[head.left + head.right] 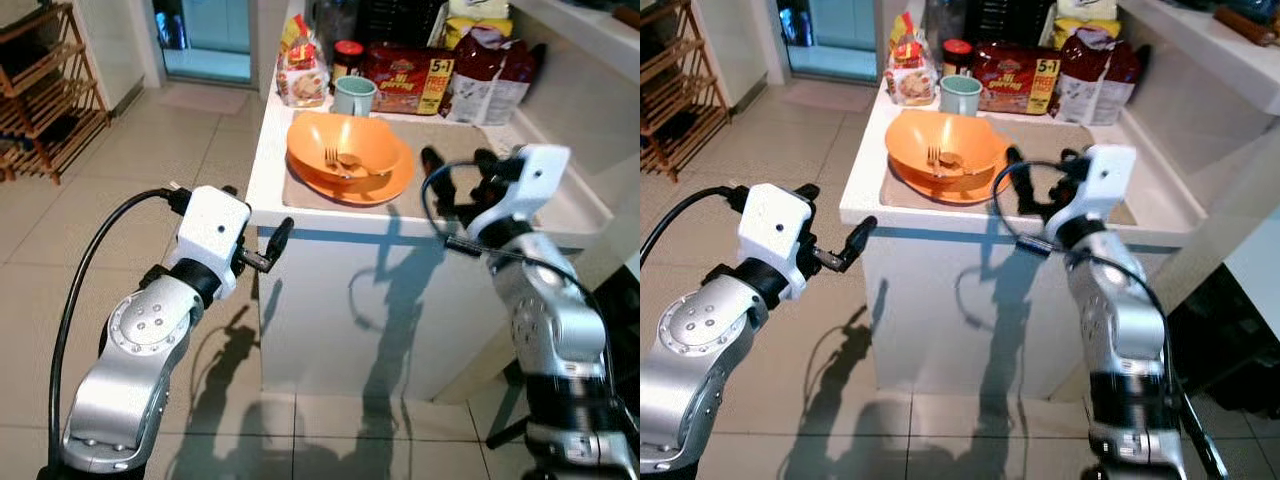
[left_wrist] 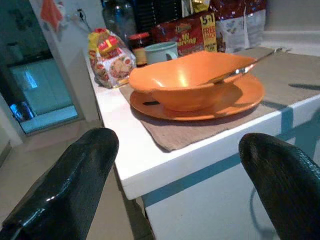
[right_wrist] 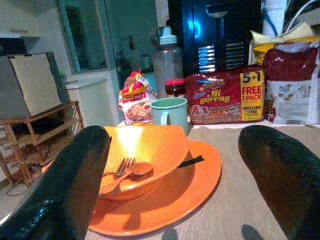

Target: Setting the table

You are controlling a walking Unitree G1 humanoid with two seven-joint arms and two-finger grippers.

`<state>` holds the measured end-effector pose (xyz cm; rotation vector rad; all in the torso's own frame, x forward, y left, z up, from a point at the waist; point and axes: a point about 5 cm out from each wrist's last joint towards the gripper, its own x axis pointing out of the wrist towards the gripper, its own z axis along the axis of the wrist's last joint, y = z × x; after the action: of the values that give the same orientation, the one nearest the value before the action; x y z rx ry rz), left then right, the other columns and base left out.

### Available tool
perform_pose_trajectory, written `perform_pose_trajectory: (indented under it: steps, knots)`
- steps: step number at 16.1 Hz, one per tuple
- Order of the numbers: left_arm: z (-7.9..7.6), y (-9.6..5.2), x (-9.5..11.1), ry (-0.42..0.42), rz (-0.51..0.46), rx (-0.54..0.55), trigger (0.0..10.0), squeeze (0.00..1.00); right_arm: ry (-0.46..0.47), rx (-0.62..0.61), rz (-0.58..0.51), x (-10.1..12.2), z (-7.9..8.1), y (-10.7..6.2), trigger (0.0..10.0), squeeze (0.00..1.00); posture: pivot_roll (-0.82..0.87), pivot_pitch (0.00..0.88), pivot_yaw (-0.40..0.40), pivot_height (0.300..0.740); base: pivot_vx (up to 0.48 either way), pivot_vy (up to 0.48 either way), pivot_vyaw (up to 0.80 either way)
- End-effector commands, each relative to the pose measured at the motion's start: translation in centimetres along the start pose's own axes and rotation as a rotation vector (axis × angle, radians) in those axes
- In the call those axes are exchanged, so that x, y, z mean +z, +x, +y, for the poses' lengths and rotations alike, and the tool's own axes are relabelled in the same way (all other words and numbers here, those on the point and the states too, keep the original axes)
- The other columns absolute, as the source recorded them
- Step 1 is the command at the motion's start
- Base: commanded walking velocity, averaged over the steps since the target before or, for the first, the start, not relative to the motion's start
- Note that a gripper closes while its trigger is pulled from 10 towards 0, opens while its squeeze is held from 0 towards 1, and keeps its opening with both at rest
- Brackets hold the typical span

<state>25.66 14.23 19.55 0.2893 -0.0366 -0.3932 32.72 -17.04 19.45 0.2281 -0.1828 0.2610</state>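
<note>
An orange bowl (image 1: 350, 140) sits on an orange plate (image 1: 385, 185), on a beige placemat (image 1: 450, 140) laid on the white counter (image 1: 268, 170). A fork and a spoon (image 1: 343, 160) lie inside the bowl. A pale green mug (image 1: 354, 95) stands just behind the plate. My right gripper (image 1: 458, 165) hovers open over the placemat, right of the plate, with nothing between its fingers (image 3: 65, 190). My left gripper (image 1: 255, 218) hangs open and empty at the counter's front left corner, a little above its top, facing the bowl (image 2: 185, 85).
Along the counter's back stand noodle packs (image 1: 405, 78), a dark red bag (image 1: 490, 75), a snack bag (image 1: 300, 72), a jar (image 1: 347, 52) and a water bottle (image 3: 167, 57). A wooden rack (image 1: 50, 90) stands far left on the tiled floor (image 1: 150, 160).
</note>
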Motion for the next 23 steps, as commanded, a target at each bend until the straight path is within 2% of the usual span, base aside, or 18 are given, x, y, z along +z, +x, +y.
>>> perform_pose_trajectory:
  steps: [1, 2, 5, 9, 15, 18, 21, 22, 23]
  knots:
    - [-0.6, 0.0, 0.1, 0.001, -0.004, -0.027, 10.0, 0.0, 0.029, -0.004, 0.0, -0.1, -0.8, 0.3, 10.0, 0.68, 0.1, 0.0, -0.086, 0.74, 0.0, 0.0, 0.0]
    - [-0.6, 0.1, 0.1, 0.003, 0.0, -0.023, 10.0, 0.0, 0.043, 0.015, 0.005, -0.4, -0.8, 0.7, 10.0, 0.0, 0.1, 0.0, -0.085, 0.74, 0.0, 0.0, 0.0]
    - [-1.1, 0.0, 0.2, -0.001, 0.0, -0.081, 10.0, 0.0, 0.062, 0.091, 0.013, -0.8, -0.7, 2.6, 10.0, 0.0, 0.11, 0.0, -0.087, 0.74, 0.0, 0.0, 0.0]
    - [-1.6, -0.2, 0.2, 0.003, 0.003, -0.121, 10.0, 0.0, 0.049, 0.157, 0.018, -1.0, -0.3, 4.0, 10.0, 0.0, 0.12, 0.0, -0.083, 0.74, 0.0, 0.0, 0.0]
    - [-1.8, -0.2, 0.1, 0.007, 0.015, -0.154, 10.0, 0.0, -0.026, 0.208, 0.092, -2.5, 0.4, 5.3, 10.0, 0.0, 0.12, 0.0, -0.083, 0.74, 0.0, 0.0, 0.0]
    - [-2.0, -0.2, 0.1, 0.006, 0.017, -0.16, 10.0, 0.0, -0.03, 0.225, 0.106, -2.8, 0.7, 5.6, 10.0, 0.0, 0.12, 0.0, -0.084, 0.74, 0.0, 0.0, 0.0]
    - [-2.0, -0.1, 0.1, 0.005, 0.018, -0.159, 10.0, 0.0, -0.05, 0.201, 0.12, -3.1, 0.6, 6.0, 10.0, 0.0, 0.11, 0.0, -0.085, 0.74, 0.0, 0.0, 0.0]
    - [-2.1, -0.1, 0.1, 0.005, 0.018, -0.16, 10.0, 0.0, -0.054, 0.193, 0.123, -3.2, 0.6, 6.1, 8.7, 0.0, 0.11, 0.0, -0.086, 0.74, 0.0, 0.0, 0.0]
    - [-2.1, -0.1, 0.1, 0.005, 0.018, -0.16, 10.0, 0.0, -0.056, 0.19, 0.125, -3.2, 0.5, 6.2, 6.1, 0.0, 0.11, 0.0, -0.086, 0.74, 0.0, 0.0, 0.0]
